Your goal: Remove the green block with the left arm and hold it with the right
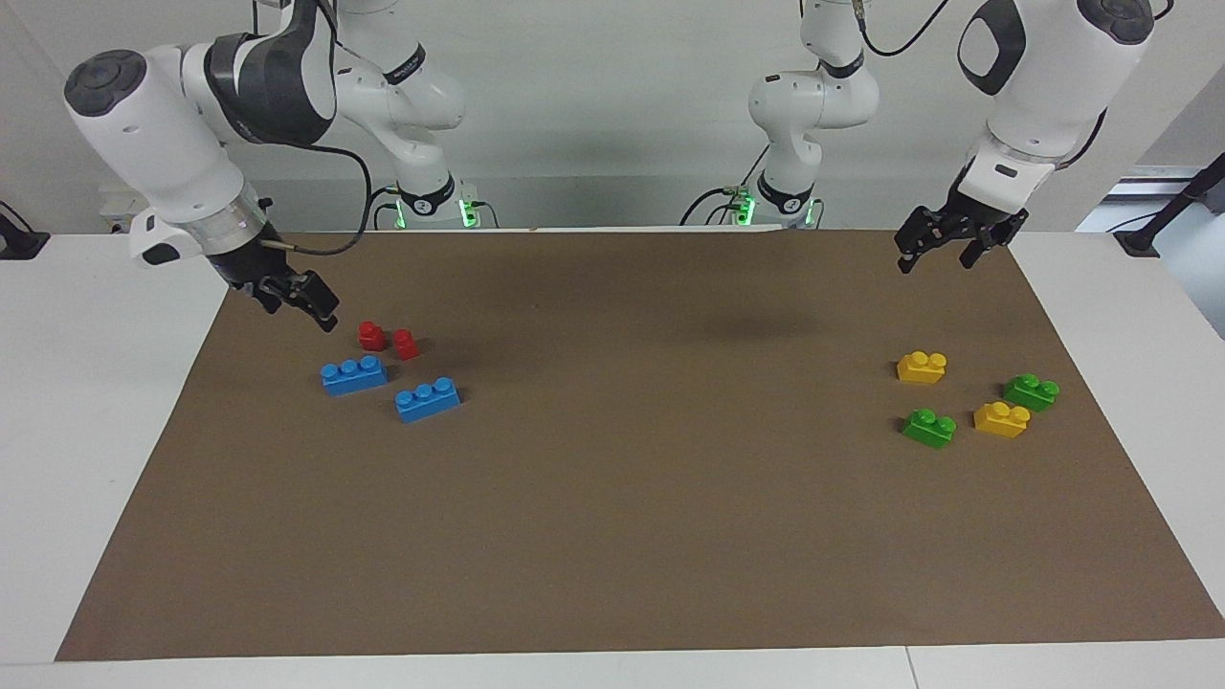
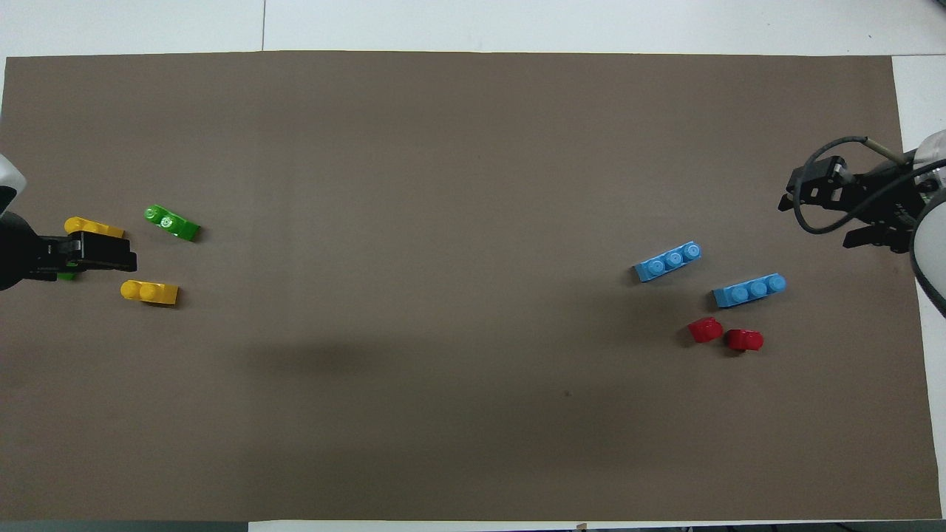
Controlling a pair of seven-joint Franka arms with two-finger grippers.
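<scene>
Two green blocks lie on the brown mat at the left arm's end. One green block (image 1: 929, 428) (image 2: 171, 222) lies farther from the robots. The other green block (image 1: 1032, 391) shows in the overhead view only as a sliver (image 2: 66, 275) under my left gripper. My left gripper (image 1: 938, 260) (image 2: 126, 255) hangs open and empty, high over the mat's left-arm end, clear of the blocks. My right gripper (image 1: 304, 308) (image 2: 817, 222) is open and empty, raised over the mat's right-arm end beside the red and blue bricks.
Two yellow bricks (image 1: 923, 366) (image 1: 1002, 419) lie among the green blocks. Two blue bricks (image 1: 354, 374) (image 1: 428, 399) and two small red bricks (image 1: 371, 335) (image 1: 405, 344) lie at the right arm's end. The brown mat (image 1: 612, 526) covers the white table.
</scene>
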